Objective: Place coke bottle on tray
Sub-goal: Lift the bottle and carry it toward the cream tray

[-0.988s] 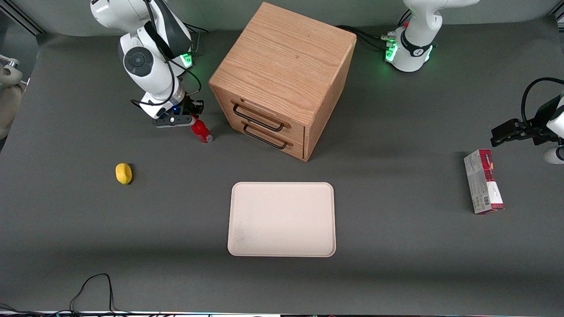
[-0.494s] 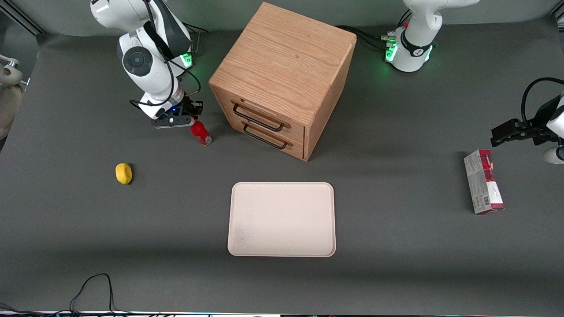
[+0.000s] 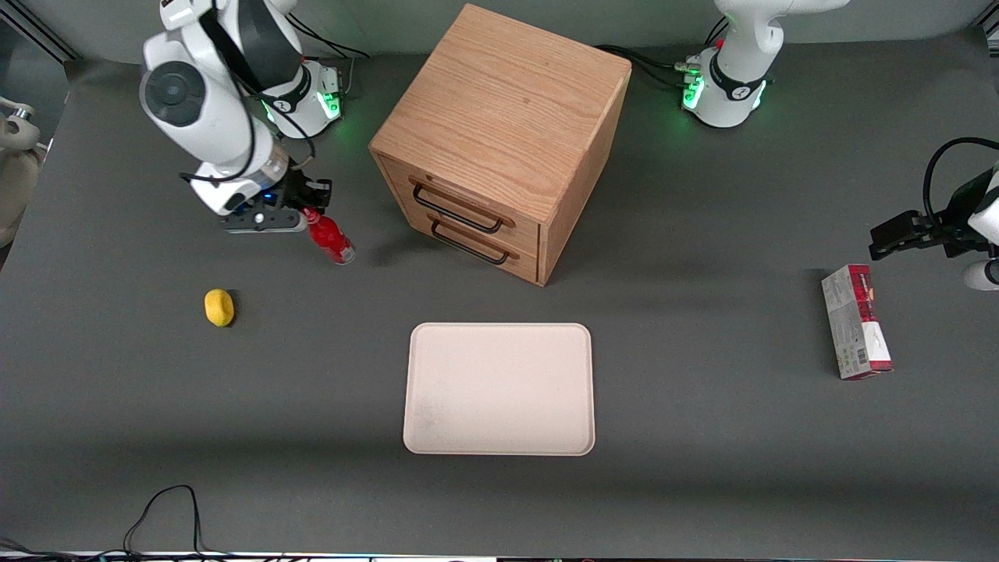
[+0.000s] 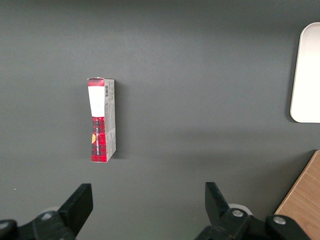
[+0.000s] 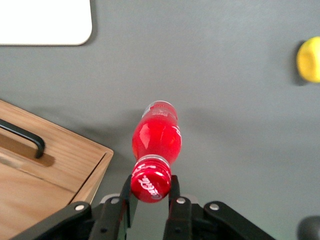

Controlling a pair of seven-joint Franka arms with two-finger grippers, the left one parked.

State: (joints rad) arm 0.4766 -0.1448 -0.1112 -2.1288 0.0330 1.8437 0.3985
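My right gripper [image 3: 312, 212] is shut on the red cap of the coke bottle [image 3: 329, 240] and holds it in the air, above the table beside the wooden drawer cabinet [image 3: 499, 133]. The bottle hangs tilted, base down. In the right wrist view the fingers [image 5: 123, 196] clamp the cap of the bottle [image 5: 156, 137] from both sides. The cream tray [image 3: 499, 388] lies flat, nearer to the front camera than the cabinet; one corner of it shows in the right wrist view [image 5: 45, 22].
A yellow lemon-like object [image 3: 219, 307] lies toward the working arm's end of the table. A red-and-white carton box [image 3: 856, 332] lies toward the parked arm's end. A black cable [image 3: 160, 515] loops at the table's front edge.
The gripper has risen with the coke bottle in it and moved away from the cabinet; the bottle has left the table and its shadow now falls apart from it.
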